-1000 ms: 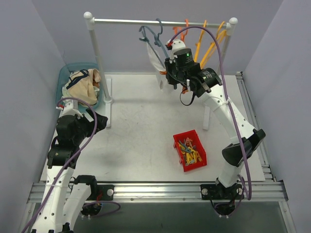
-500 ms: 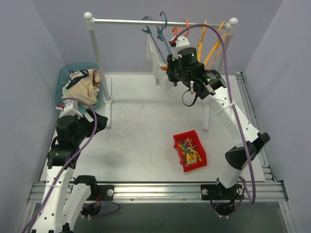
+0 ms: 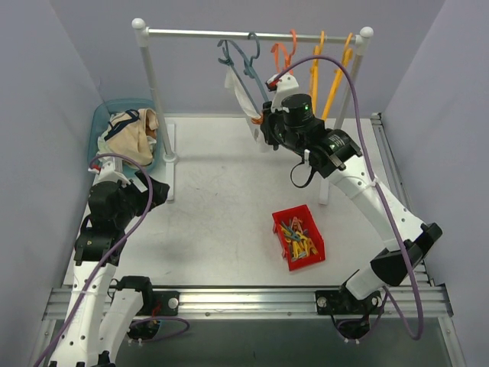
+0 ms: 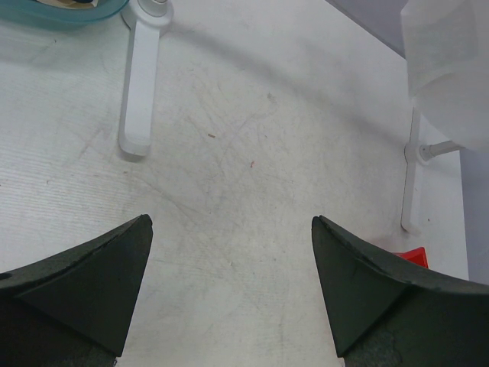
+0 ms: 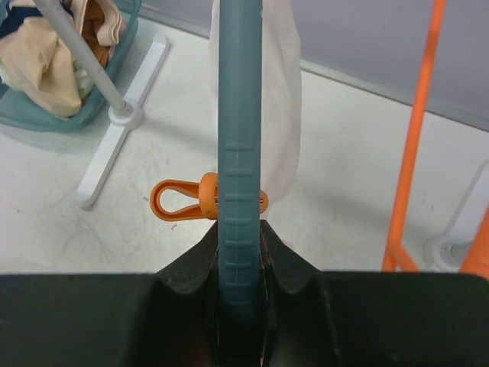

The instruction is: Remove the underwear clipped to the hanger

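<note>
A plain white underwear point(image 3: 243, 99) hangs from a teal hanger point(image 3: 237, 60) on the rack rail, held by an orange clip point(image 3: 257, 120). My right gripper point(image 3: 265, 128) is shut on the hanger's lower bar, just beside the clip. In the right wrist view the teal bar point(image 5: 238, 138) runs between my closed fingers point(image 5: 281, 256), with the orange clip point(image 5: 182, 200) on its left and the white underwear point(image 5: 281, 92) behind. A cream piece with dark trim point(image 3: 122, 122) lies in the teal basket point(image 3: 99, 121). My left gripper point(image 4: 229, 229) is open and empty, well above the table.
Orange and yellow hangers point(image 3: 317, 65) hang on the rail's right part. A red bin point(image 3: 299, 237) of clips sits mid-table. The rack's white feet point(image 3: 168, 164) stand left and right. A peach-tan cloth point(image 3: 145, 141) fills the basket. An orange hanger point(image 5: 416, 138) is close on my right.
My right gripper, still shut on the teal hanger, has shifted a little right and toward the near side. The hanger and white underwear swung right, then back left.
</note>
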